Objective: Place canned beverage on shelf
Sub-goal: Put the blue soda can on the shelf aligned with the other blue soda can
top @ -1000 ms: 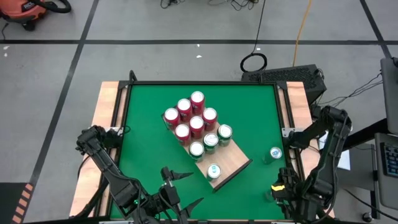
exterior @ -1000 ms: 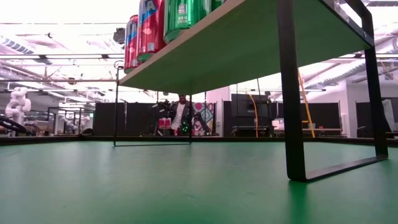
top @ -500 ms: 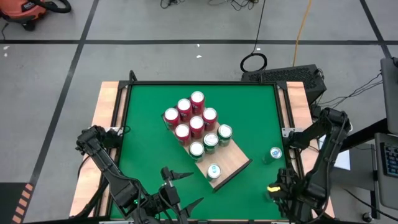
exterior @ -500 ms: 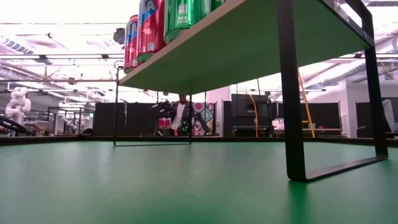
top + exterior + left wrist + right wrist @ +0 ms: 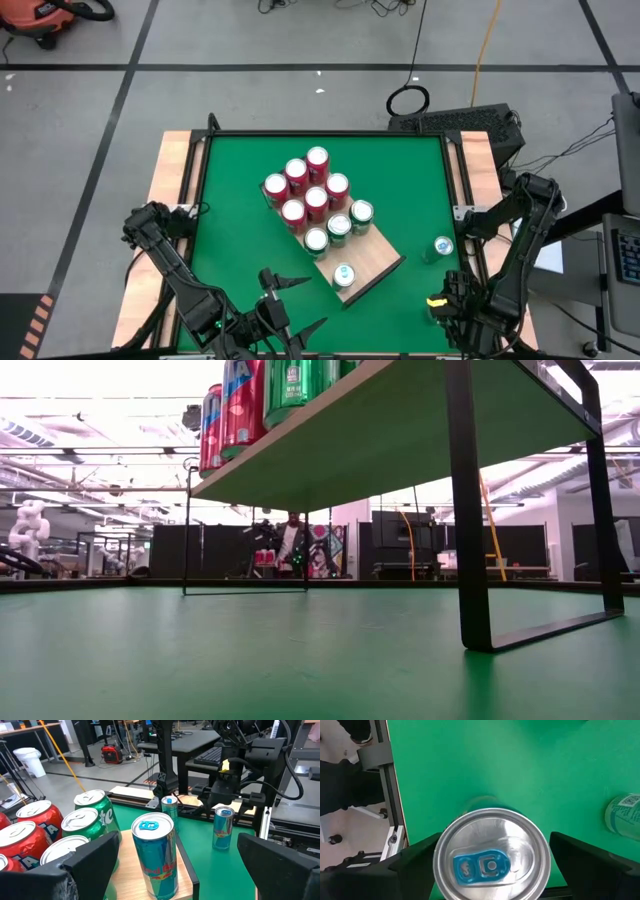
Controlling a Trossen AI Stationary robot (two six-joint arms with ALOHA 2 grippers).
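Slim blue can (image 5: 491,856), shiny aluminium lid w/ blue tab, stands upright on the green counter (image 5: 240,180) at its near right corner, right gripper (image 5: 490,870) directly above it, jaws wide open either side, not touching. Second blue can (image 5: 443,246) stands near, by the right edge. Shelf (image 5: 378,262), flat light wood-grain board on thin black metal legs, sits mid-counter, angled; carries six red cans (image 5: 306,186), three green cans (image 5: 339,228), one blue can (image 5: 344,274) near its corner. Left gripper (image 5: 290,305) waits at near edge, jaws open, empty.
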